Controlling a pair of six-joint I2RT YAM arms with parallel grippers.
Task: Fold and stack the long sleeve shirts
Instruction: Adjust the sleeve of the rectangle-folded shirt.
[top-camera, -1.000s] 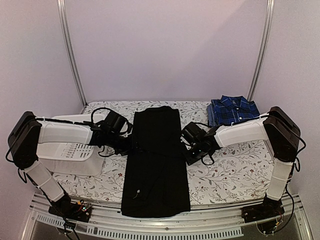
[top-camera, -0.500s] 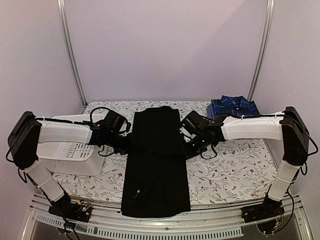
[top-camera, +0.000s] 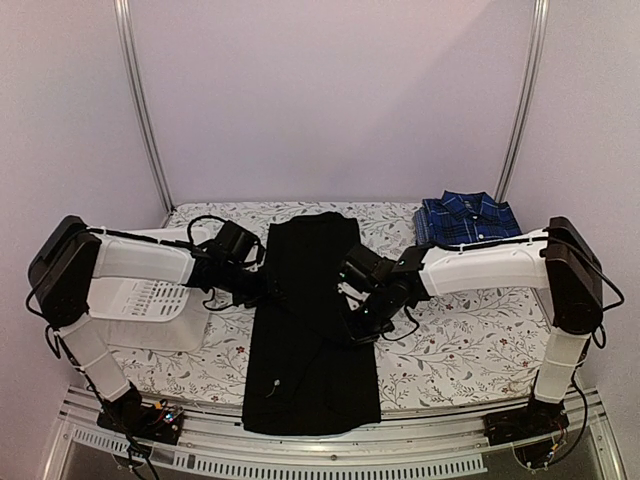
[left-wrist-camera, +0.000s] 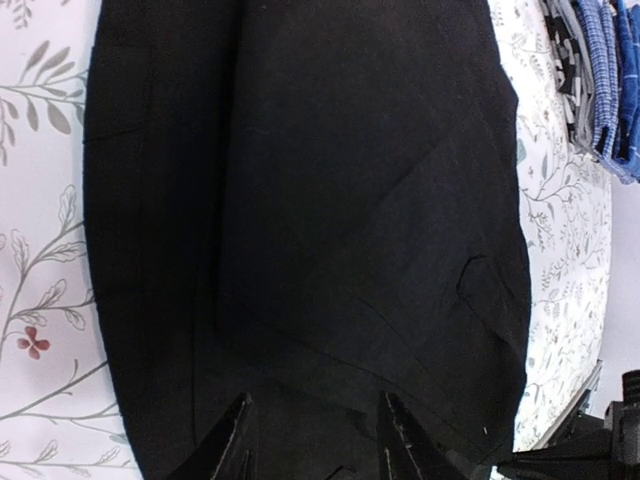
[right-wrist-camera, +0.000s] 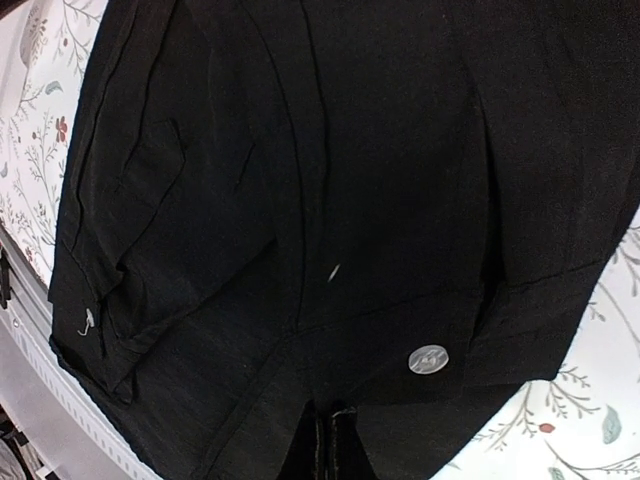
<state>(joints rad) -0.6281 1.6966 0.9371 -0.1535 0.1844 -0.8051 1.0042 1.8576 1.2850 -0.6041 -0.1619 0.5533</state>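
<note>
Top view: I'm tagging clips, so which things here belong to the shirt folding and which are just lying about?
Job:
black shirt
plaid shirt

Lying about:
white basket
floral sheet

The black shirt (top-camera: 300, 350) is soft, matt woven cloth with faint creases. Its small pale button (right-wrist-camera: 427, 360) looks smooth and slightly glossy, like plastic. The plaid shirt (top-camera: 465, 218) is woven cloth too. A matt fabric with a floral print covers the worktop (top-camera: 470, 340). The basket (top-camera: 140, 300) is smooth white plastic. The rail (top-camera: 300, 458) along the near edge is bare, slotted metal.
</note>
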